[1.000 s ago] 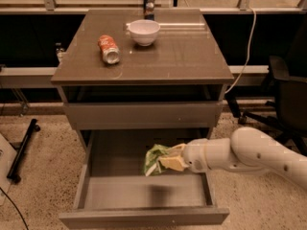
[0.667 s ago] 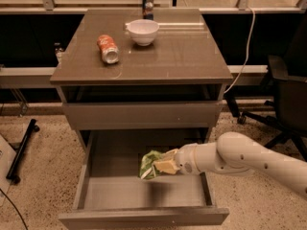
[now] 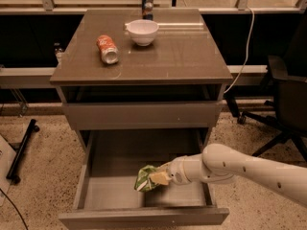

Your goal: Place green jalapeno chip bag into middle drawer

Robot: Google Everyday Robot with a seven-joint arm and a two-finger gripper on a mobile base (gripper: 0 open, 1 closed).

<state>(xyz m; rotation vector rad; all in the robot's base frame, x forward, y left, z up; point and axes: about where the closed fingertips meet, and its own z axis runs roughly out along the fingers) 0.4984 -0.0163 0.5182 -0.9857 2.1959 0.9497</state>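
The green jalapeno chip bag (image 3: 144, 178) is crumpled in my gripper (image 3: 154, 178), low inside the open middle drawer (image 3: 144, 215), near its floor at front centre. My white arm reaches in from the right over the drawer's right wall. The gripper is shut on the bag; its pale fingertip shows against the bag's right side. The drawer is pulled far out, with tall grey-brown side walls and a bare floor.
On the cabinet top (image 3: 182, 56) lie an orange-red soda can (image 3: 107, 49) on its side and a white bowl (image 3: 142, 31); an upright can (image 3: 147, 5) stands behind. A black office chair (image 3: 285, 109) is at right. A black stand base (image 3: 21, 150) lies left on the floor.
My arm has moved left and down, carrying the green bag lower and further toward the drawer's front centre.
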